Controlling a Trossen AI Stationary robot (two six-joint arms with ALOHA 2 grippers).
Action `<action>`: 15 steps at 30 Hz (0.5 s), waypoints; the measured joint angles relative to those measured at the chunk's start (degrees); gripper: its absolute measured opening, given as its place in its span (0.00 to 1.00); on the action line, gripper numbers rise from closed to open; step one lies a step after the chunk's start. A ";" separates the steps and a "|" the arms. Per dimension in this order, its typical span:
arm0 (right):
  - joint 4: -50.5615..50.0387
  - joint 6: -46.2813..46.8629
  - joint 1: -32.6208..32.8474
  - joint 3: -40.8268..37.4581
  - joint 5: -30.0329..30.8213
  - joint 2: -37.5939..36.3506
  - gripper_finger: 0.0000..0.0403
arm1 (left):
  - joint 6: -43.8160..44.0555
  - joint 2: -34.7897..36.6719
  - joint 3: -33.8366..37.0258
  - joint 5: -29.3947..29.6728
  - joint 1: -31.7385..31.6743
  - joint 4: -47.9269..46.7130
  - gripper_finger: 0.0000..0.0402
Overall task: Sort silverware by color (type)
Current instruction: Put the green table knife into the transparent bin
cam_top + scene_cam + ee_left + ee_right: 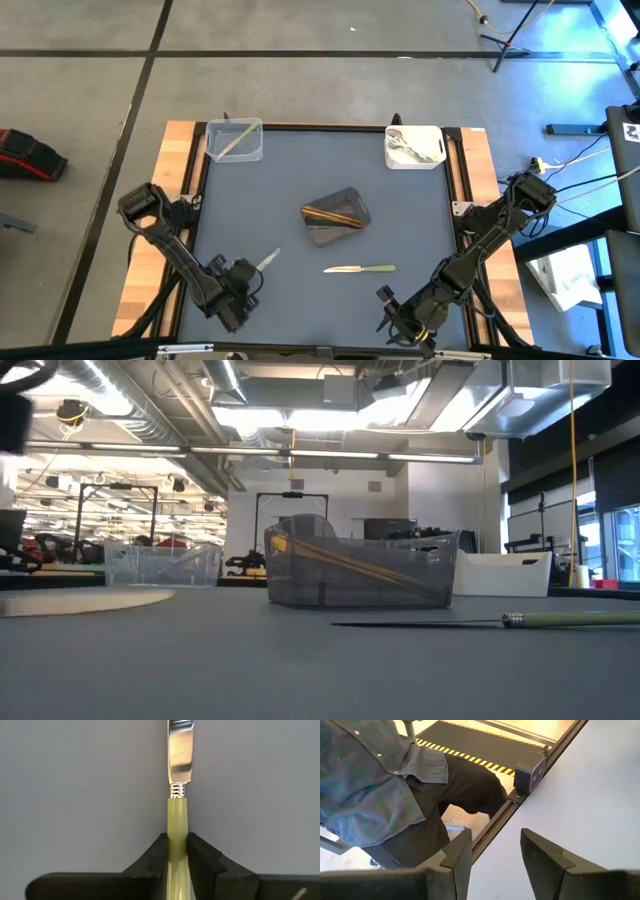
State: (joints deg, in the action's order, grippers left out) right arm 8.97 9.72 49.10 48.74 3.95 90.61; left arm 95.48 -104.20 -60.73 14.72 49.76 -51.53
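Observation:
My left gripper [243,276] is near the table's near-left corner, shut on a pale-green-handled knife [177,810] whose shiny blade [268,259] points toward the table's middle. A second green-handled knife [359,268] lies flat on the mat near the middle, also seen in the low view [500,621]. Gold pieces [335,214] lean slanted in the dark grey tub [360,572]. The white tub [414,147] at the far right holds silver spoons. The clear tub [234,140] at the far left holds a pale green piece. My right gripper [492,852] is open at the near-right edge, holding nothing. My left gripper pinches the knife's green handle [177,837] between its two fingers [159,855], just behind the ridged silver collar. The fingers point down at the table, and the knife lies crosswise between them, blade pointing away. Whether the knife rests on the mat cannot be told.
The mat's raised black frame [455,190] and wooden side strips [172,180] border the work area. A person in a blue shirt and dark trousers [395,785] sits past the table's near edge by my right gripper. Open mat lies between the tubs.

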 joint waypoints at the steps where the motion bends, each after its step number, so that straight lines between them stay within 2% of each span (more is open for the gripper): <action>1: -0.01 -0.73 0.00 0.00 0.16 0.00 0.38 | -0.09 0.47 -0.04 1.56 -0.08 -1.77 0.12; 7: -0.07 -6.03 -1.02 -0.01 5.72 0.00 0.38 | -2.38 7.18 -1.92 9.51 -1.38 -9.78 0.11; 11: -0.65 -8.03 -3.64 0.01 8.13 0.00 0.38 | -8.58 12.82 -1.90 14.63 -4.74 -11.44 0.11; 15: -4.17 -8.60 -7.55 0.01 8.08 0.00 0.38 | -16.17 17.58 -1.92 16.27 -9.82 -13.21 0.09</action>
State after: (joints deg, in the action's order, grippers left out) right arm 4.80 1.12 41.56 48.75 12.03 90.61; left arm 79.31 -86.62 -62.65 30.99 39.94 -64.74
